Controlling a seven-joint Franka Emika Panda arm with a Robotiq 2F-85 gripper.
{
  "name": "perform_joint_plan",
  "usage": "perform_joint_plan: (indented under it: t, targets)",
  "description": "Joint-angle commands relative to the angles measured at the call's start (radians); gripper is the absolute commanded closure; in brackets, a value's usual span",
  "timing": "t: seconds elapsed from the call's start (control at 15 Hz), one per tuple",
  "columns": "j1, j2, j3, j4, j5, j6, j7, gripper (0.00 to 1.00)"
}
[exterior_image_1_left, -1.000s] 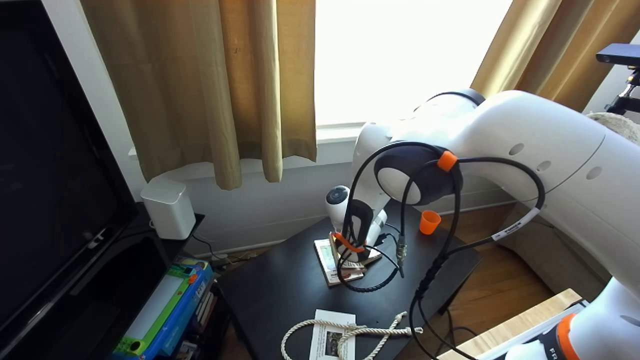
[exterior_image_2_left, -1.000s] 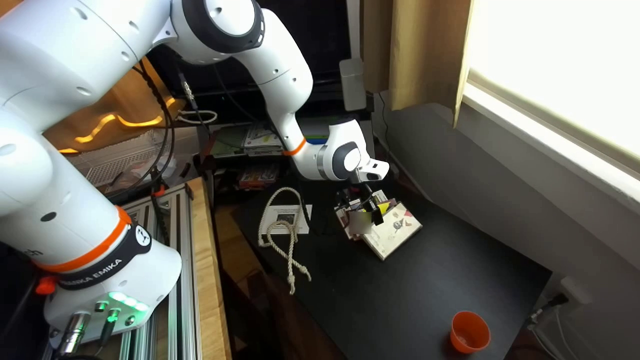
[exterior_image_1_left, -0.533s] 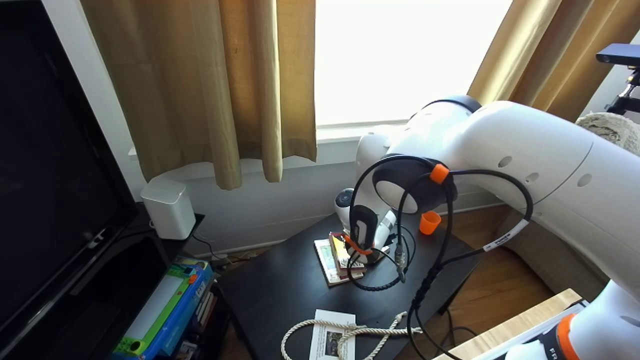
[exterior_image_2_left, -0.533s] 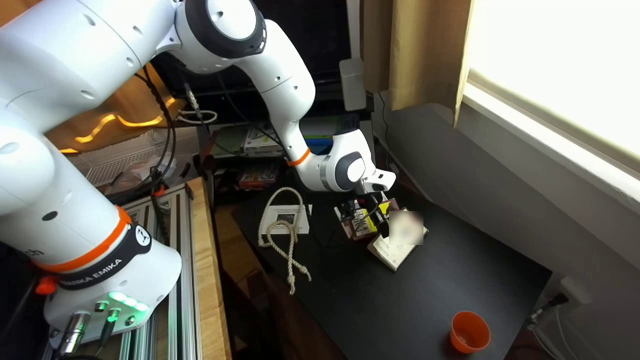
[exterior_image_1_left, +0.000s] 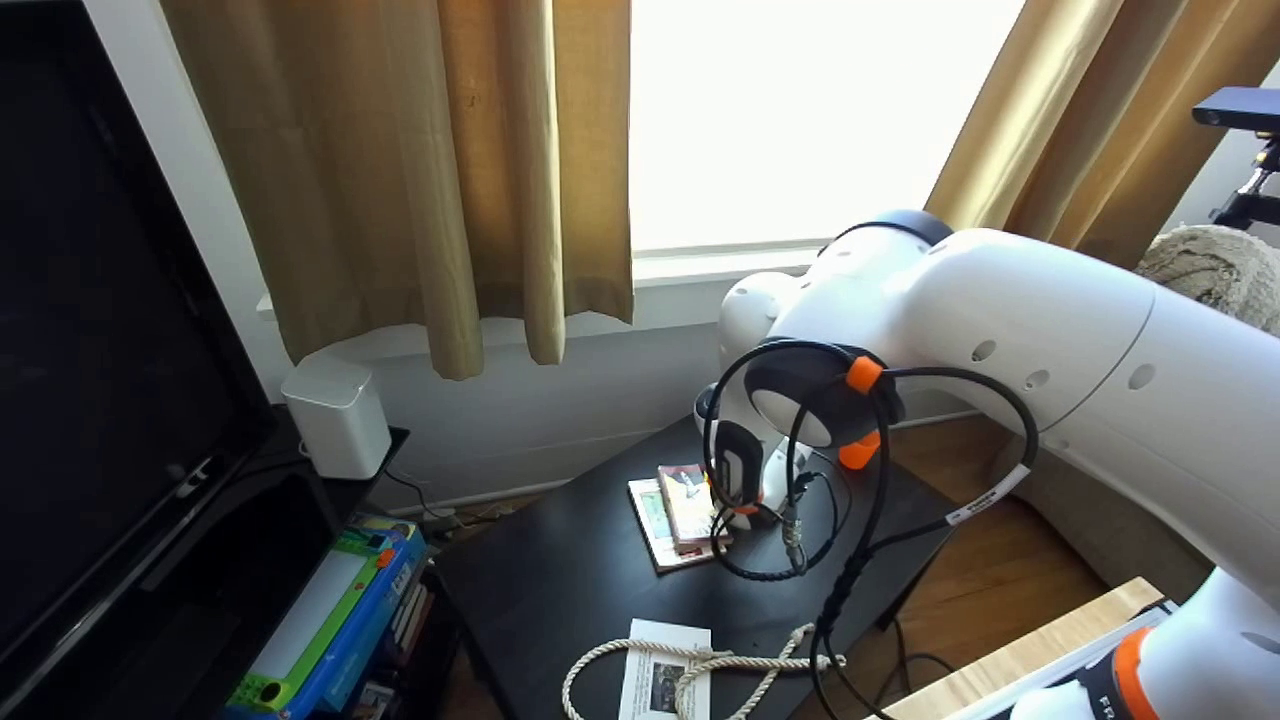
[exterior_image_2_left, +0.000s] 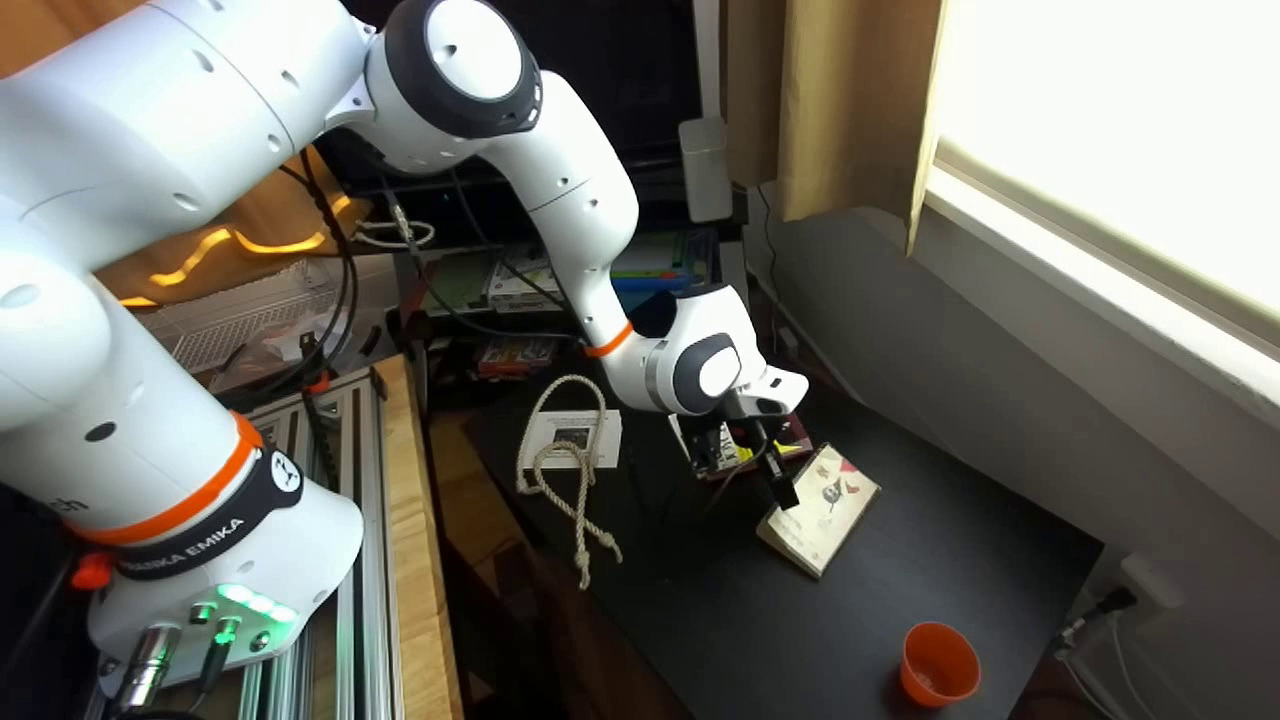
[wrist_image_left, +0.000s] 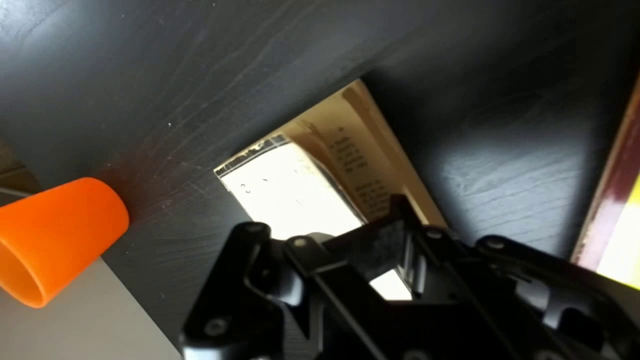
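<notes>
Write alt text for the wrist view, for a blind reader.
The black gripper, shut, hides part of a book whose pale cover bows up from a yellowed printed page; whether gripper and book touch is unclear. Around them are a dark table, an orange cup at left and part of a maroon-and-yellow book at right.

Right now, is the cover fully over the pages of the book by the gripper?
No: in the wrist view, a tan page with lines of text shows uncovered beside the pale cover.
</notes>
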Motion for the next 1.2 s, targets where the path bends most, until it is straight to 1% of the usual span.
perform_joint_plan:
  t: [0.0,0.07,0.4,0.53,0.6,0.67,0.87,1.0,1.07,1.13]
  targets:
    - [0.026,-0.020,-0.007,-0.033,0.058,0.022,-0.024,0.73]
    - [0.042,-0.043,-0.014,-0.050,0.058,0.013,-0.028,0.68]
    - [0.093,-0.173,-0.014,-0.121,0.053,-0.027,-0.069,0.29]
    - [0.089,-0.219,0.006,-0.134,0.056,-0.064,-0.081,0.16]
    - [0.082,-0.229,0.019,-0.127,0.057,-0.084,-0.080,0.07]
    - [0.079,-0.240,0.030,-0.122,0.058,-0.107,-0.074,0.01]
    - [0.061,-0.237,0.068,-0.080,0.053,-0.193,-0.051,0.00]
    - [0.021,-0.226,0.120,-0.042,0.052,-0.235,-0.058,0.00]
    - [0.015,-0.221,0.134,-0.029,0.049,-0.256,-0.054,0.00]
    - [-0.009,-0.217,0.166,-0.012,0.048,-0.271,-0.063,0.00]
